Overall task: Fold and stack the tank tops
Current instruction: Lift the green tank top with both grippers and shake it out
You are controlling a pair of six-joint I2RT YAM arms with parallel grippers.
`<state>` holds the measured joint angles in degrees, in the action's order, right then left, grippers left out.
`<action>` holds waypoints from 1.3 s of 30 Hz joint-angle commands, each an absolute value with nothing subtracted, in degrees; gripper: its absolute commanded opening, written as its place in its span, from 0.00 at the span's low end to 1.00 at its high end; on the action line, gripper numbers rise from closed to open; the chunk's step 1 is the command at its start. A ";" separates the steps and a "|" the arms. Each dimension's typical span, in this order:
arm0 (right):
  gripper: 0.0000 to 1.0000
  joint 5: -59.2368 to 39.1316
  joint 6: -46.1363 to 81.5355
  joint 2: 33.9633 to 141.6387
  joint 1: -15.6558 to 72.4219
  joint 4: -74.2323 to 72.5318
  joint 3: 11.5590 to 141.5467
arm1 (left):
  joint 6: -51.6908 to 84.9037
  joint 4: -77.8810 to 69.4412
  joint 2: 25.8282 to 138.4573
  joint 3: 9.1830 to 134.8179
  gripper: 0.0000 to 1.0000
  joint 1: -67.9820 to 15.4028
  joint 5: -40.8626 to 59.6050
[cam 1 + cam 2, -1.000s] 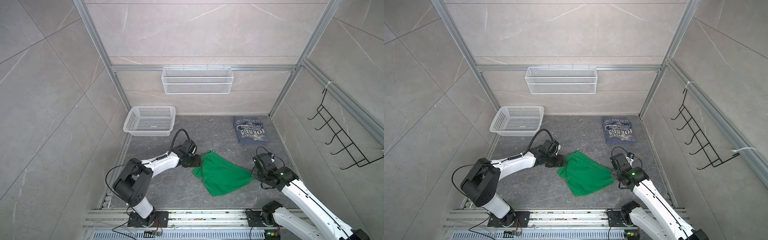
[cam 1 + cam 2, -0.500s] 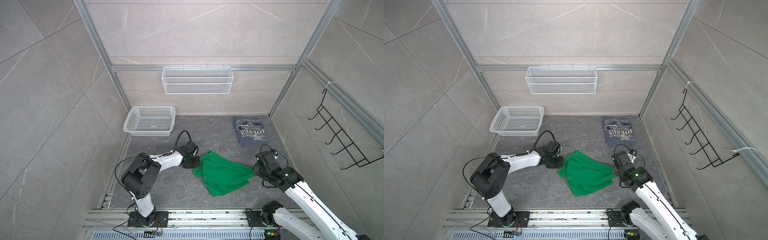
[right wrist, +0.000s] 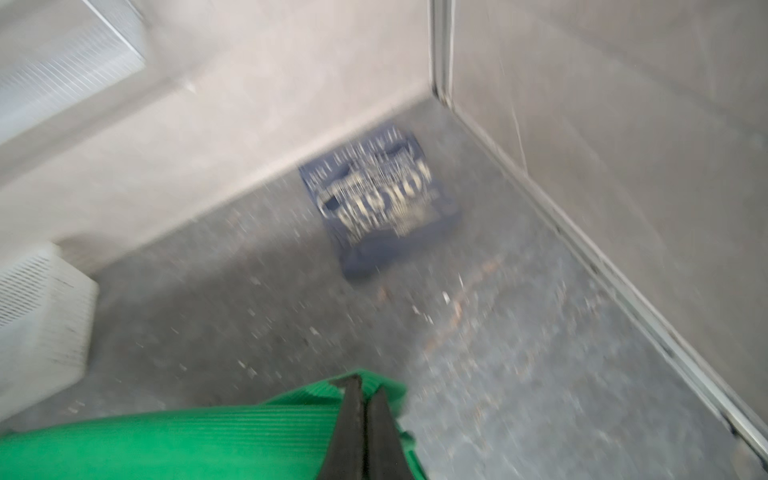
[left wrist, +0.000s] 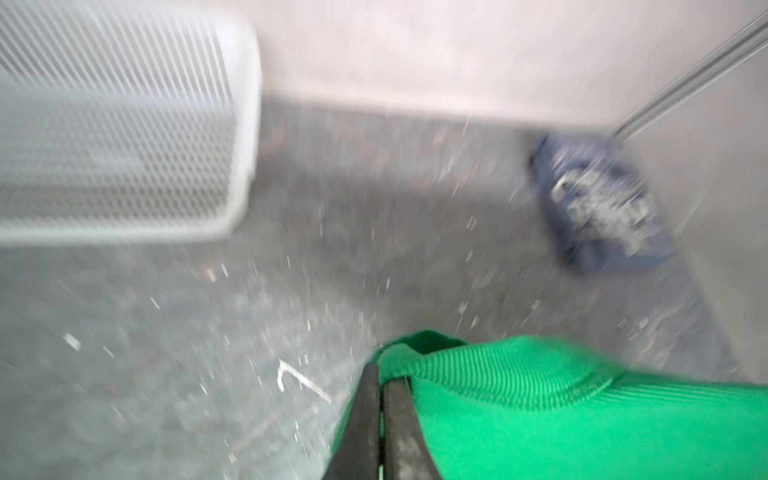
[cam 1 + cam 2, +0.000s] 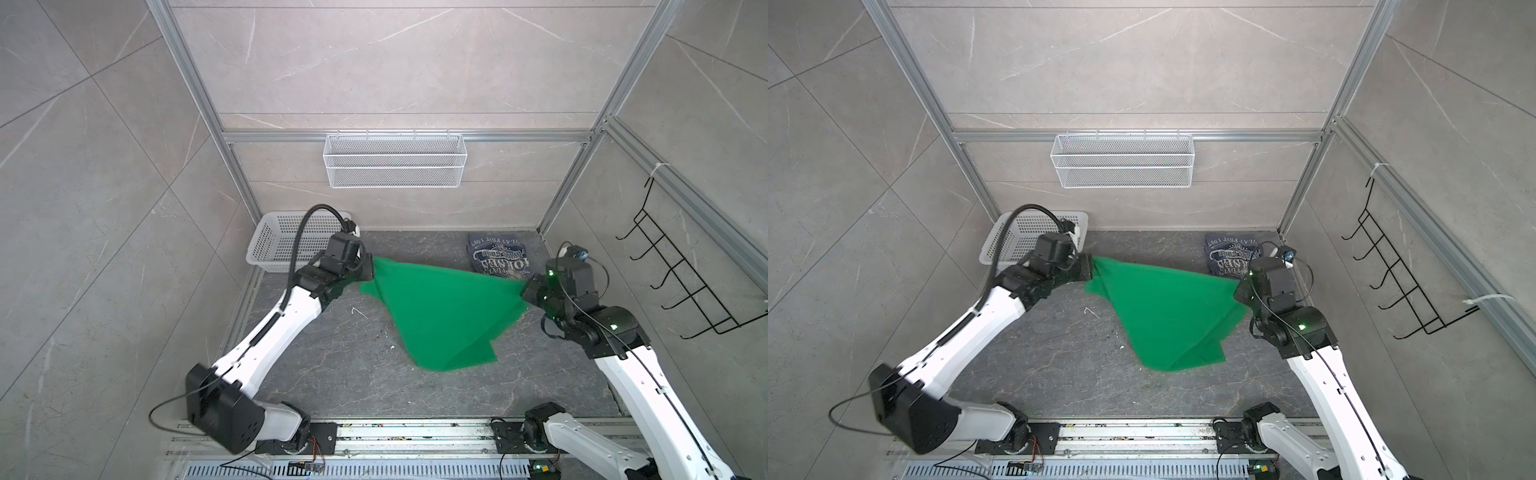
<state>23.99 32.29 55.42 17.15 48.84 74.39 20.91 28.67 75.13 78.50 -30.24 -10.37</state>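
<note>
Green ribbed-knit tank top (image 5: pixel 440 307) is soft, light, limp. It hangs stretched between your left gripper (image 5: pixel 369 271) and right gripper (image 5: pixel 527 289), both pinched shut on its upper corners. Grip hems, not mid-cloth — it sags. Folded slate-blue printed tank top (image 5: pixel 498 259) lies in far right corner.

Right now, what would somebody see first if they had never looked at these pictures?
The bright green tank top jumps out: it is stretched over the middle of the grey floor, pinched at one end by the left fingers and at the other by the right fingers. Behind it, the blue tank top lies folded in the back right corner, and a white basket sits back left.
</note>
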 commanded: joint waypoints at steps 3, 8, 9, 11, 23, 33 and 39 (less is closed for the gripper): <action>0.00 18.22 24.58 56.62 16.63 45.70 82.96 | 12.68 30.08 66.63 81.94 0.00 -30.41 -13.32; 0.00 15.27 23.67 56.72 16.65 45.70 85.80 | 11.60 28.54 60.85 80.28 0.00 -30.45 -11.71; 0.00 15.29 23.56 56.41 16.63 45.70 85.51 | 11.79 28.03 59.93 79.21 0.00 -30.41 -10.91; 0.00 14.89 23.44 55.78 16.64 45.70 84.35 | 12.48 27.68 59.16 77.54 0.00 -30.42 -9.87; 0.00 18.28 23.00 53.68 16.56 47.14 76.32 | 16.26 29.22 60.96 70.57 0.00 -30.38 -8.67; 0.00 15.92 22.94 63.81 14.76 48.00 88.40 | 15.11 33.56 70.65 83.85 0.00 -30.15 -14.51; 0.00 14.40 22.98 55.37 14.77 50.56 85.27 | 16.57 33.62 59.41 77.07 0.00 -30.22 -11.59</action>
<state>15.05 24.10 60.88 15.03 48.86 85.58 15.55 34.02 66.67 78.59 -30.48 -11.70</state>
